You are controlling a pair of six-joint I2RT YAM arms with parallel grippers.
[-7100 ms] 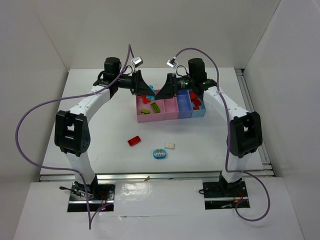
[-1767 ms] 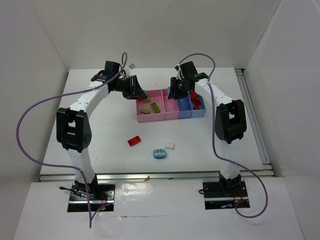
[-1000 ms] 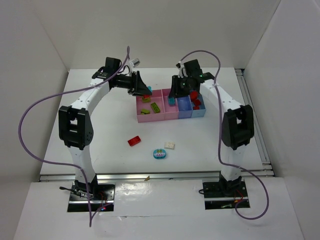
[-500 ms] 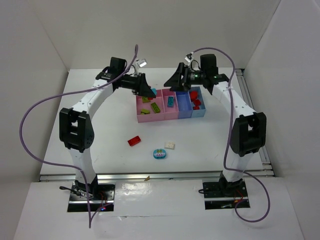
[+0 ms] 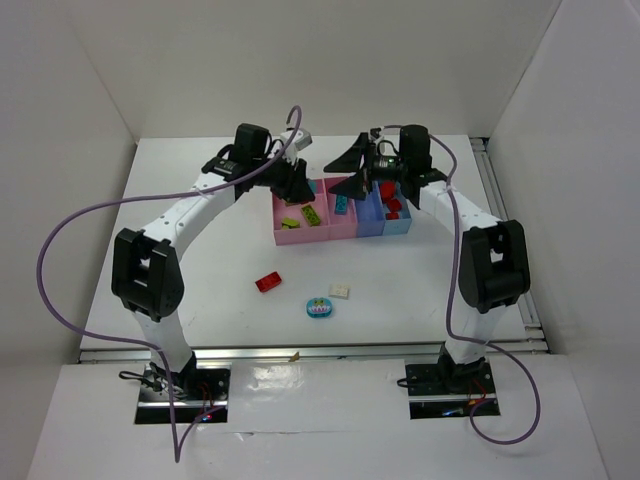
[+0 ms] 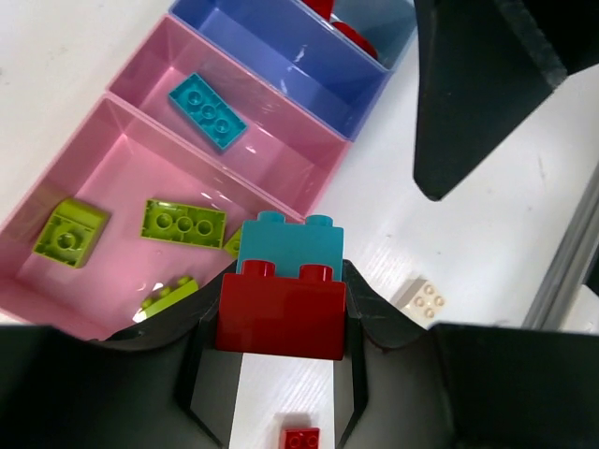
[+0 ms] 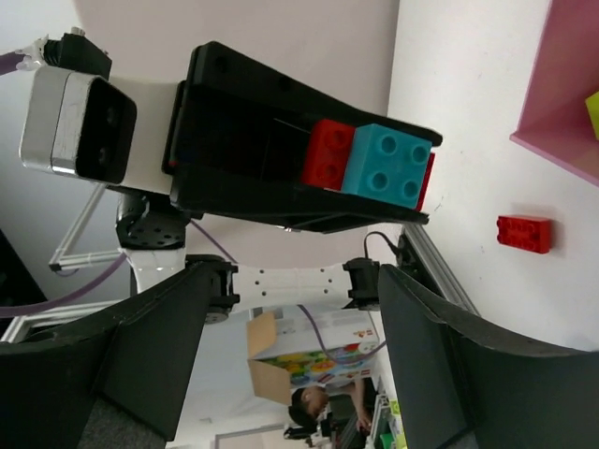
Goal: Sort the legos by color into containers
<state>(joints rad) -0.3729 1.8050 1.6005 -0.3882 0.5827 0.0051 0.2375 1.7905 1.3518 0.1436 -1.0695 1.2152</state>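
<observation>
My left gripper [image 6: 284, 297] is shut on a red lego [image 6: 281, 316] with a teal-blue lego [image 6: 288, 247] stuck on its studs. It hangs over the far edge of the wide pink container [image 5: 300, 236], seen from above [image 5: 300, 184]. My right gripper [image 5: 350, 176] is open and empty, facing the left one just above the narrow pink container [image 5: 343, 222], which holds one teal lego [image 6: 208, 112]. In the right wrist view the held pair [image 7: 374, 159] shows between my spread fingers [image 7: 122, 365]. Yellow-green legos [image 6: 182, 223] lie in the wide pink container.
The blue container [image 5: 368, 218] and the light blue container [image 5: 402, 224] with red legos [image 5: 392, 207] stand to the right. On the table lie a red lego [image 5: 267, 282], a cream lego [image 5: 340, 291] and a teal-and-pink piece [image 5: 319, 308].
The right gripper has left a teal lego in the narrow pink container and lifted off, open. Both grippers have drawn closer together; the left one moved right with its red-and-teal pair.
</observation>
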